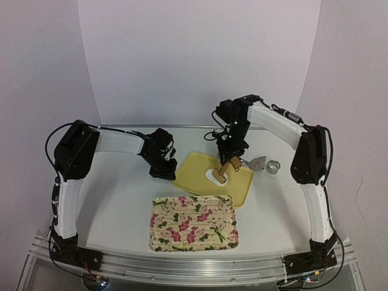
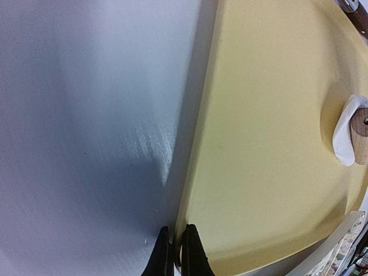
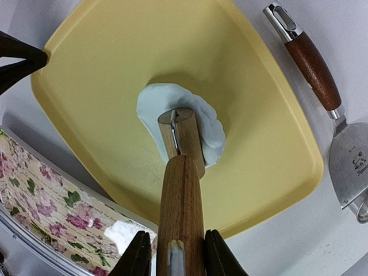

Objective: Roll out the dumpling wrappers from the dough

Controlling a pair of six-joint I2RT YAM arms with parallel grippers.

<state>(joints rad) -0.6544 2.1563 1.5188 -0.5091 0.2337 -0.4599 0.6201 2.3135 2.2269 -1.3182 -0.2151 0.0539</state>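
A white lump of dough, partly flattened and uneven, lies in the middle of the yellow tray. My right gripper is shut on the wooden handle of a small roller, whose head rests on the dough. My left gripper is shut on the yellow tray's left rim, one finger on each side of it. In the top view the left gripper is at the tray's left edge and the right gripper stands over the tray. No round cut wrapper is in view.
A floral tray lies in front of the yellow tray, almost touching it. A metal scraper with a wooden handle and a metal ring cutter lie right of the yellow tray. The scraper also shows in the right wrist view.
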